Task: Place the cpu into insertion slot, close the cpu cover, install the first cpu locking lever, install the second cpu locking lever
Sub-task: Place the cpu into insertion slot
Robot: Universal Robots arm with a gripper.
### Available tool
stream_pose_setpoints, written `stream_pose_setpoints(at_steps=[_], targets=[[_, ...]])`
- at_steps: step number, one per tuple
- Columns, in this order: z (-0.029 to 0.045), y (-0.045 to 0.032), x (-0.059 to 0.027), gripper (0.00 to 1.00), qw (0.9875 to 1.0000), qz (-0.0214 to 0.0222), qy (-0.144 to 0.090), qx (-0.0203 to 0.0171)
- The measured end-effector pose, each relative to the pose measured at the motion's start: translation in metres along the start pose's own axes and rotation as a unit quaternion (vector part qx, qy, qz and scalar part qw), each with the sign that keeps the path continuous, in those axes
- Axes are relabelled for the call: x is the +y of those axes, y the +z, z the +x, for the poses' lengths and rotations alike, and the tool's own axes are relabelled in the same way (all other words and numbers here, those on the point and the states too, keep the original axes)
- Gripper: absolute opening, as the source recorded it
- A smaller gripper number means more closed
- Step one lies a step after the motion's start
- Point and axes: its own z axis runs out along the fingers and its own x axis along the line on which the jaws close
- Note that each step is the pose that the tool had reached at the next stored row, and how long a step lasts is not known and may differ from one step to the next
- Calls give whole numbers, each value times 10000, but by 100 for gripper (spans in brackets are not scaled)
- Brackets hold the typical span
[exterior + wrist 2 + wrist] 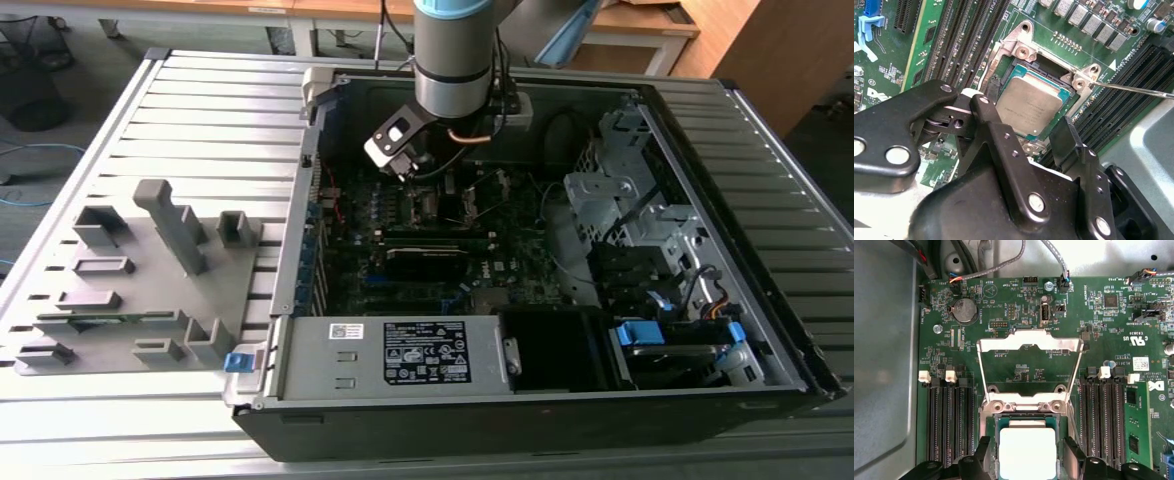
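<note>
One cpu [1029, 105] in the insertion slot [1041, 70], cpu cover [1029, 341] open.

cpu [1027, 452] seated in insertion slot [1026, 417]. cpu cover [1029, 343] flipped open, hinged at slot edge. pincer [1027, 442] fingers [983, 455] spread either side of cpu, not touching. Memory slots [949, 415] flank slot; coin battery [965, 310] on green board.

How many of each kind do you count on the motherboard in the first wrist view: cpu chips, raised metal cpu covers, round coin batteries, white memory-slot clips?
cpu: 1
cpu cover: 1
coin battery: 1
white memory-slot clips: 4
Total: 7
</note>
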Motion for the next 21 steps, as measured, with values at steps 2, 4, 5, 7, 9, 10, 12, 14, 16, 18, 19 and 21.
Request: stream_pose_setpoints(at_steps=[2,4,5,7,9,10,12,14,16,18,19,21], targets=[[1,-32,2,67,10000,-1,0,1],[1,-88,7,67,10000,-1,0,1],[1,-118,9,67,10000,0,0,0],[2,-179,13,67,10000,-1,0,1],[2,-233,17,67,10000,0,0,1],[3,-247,19,67,10000,0,0,0],[3,-247,19,67,10000,-1,0,1],[3,-248,19,67,10000,-1,0,2],[2,-250,19,67,10000,0,0,0],[3,-250,19,67,10000,-1,0,1],[3,-250,19,66,10000,-1,0,1],[3,-251,19,60,10000,-1,0,1]])
